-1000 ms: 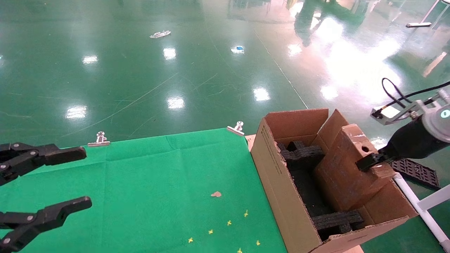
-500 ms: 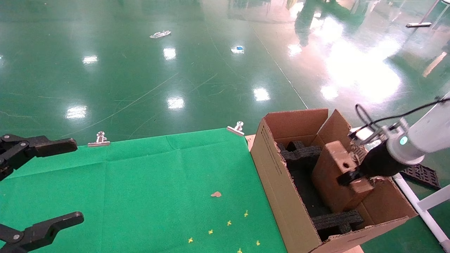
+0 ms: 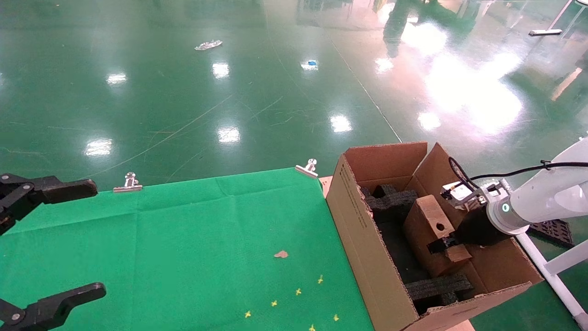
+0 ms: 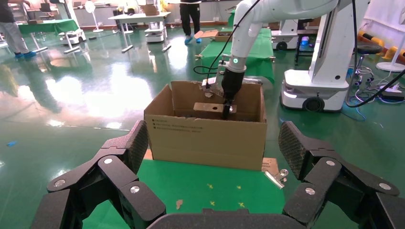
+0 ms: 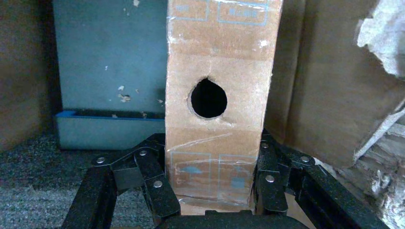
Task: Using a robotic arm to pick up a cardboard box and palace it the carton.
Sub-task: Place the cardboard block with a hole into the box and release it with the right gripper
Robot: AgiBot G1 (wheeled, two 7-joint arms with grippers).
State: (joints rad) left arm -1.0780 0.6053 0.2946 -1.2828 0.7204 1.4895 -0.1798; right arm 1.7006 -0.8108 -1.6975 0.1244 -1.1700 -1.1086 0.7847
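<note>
The cardboard box (image 3: 429, 234) sits tilted inside the carton (image 3: 367, 257), between the black foam pieces (image 3: 395, 200) at the far end and another foam strip (image 3: 438, 286) near the front. In the head view the robotic arm (image 3: 546, 202), white and smooth with a green-lit ring, reaches in from the right over the carton's rim, its right gripper (image 3: 443, 244) clamped on the box's near end. The box is brown corrugated board, narrow and oblong, with a round hole in its upper face. The carton is larger, flaps standing up, black print on its side, resting at the edge of a green cloth (image 3: 183, 248) pinned by metal clips (image 3: 130, 182). The left gripper (image 3: 43, 243) hovers over the cloth's left side, its black fingers spread wide and holding nothing.

From the left wrist view, the left gripper (image 4: 217, 157) frames the scene with its ribbed pads (image 4: 291, 145) well apart; beyond them the carton (image 4: 205, 136) stands with the white arm (image 4: 248, 24) bending down into it, holding the box (image 4: 210, 107) just below the rim.

In the right wrist view, the box (image 5: 219, 95) fills the middle, its rough board glazed with clear tape, the hole ragged at its edge. The right gripper (image 5: 212, 176) has its fingers (image 5: 153, 179) pressed against both long sides. Grey speckled foam (image 5: 28, 191) lies beneath, and torn carton wall (image 5: 334, 95) stands beside it.
</note>
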